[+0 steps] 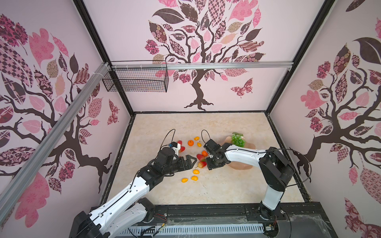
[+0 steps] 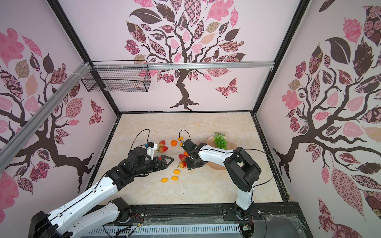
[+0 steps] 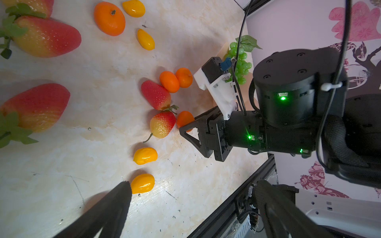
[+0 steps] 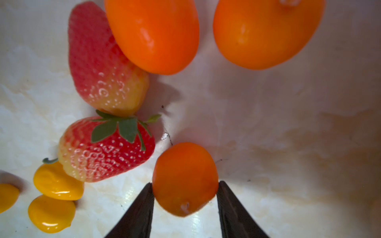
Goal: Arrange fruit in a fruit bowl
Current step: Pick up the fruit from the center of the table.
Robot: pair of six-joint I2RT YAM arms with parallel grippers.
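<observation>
We have our right jaws part open around a tangerine (image 4: 185, 179) on the worktop (image 4: 288, 123), just beside a strawberry (image 4: 107, 148); left jaws hang wide apart.

No readable text anywhere on my feeds.
I find no word, brand, number or label I can make out: the walls (image 1: 144, 99) carry only a printed tree-and-leaf pattern. The right arm's housing (image 3: 288, 82) shows small green lamps (image 3: 282, 98) but no lettering that I can read. The fruit (image 3: 47, 37) bears no sticker, and any marking on the white arm links (image 1: 123, 197) is too small for me to tell.
</observation>
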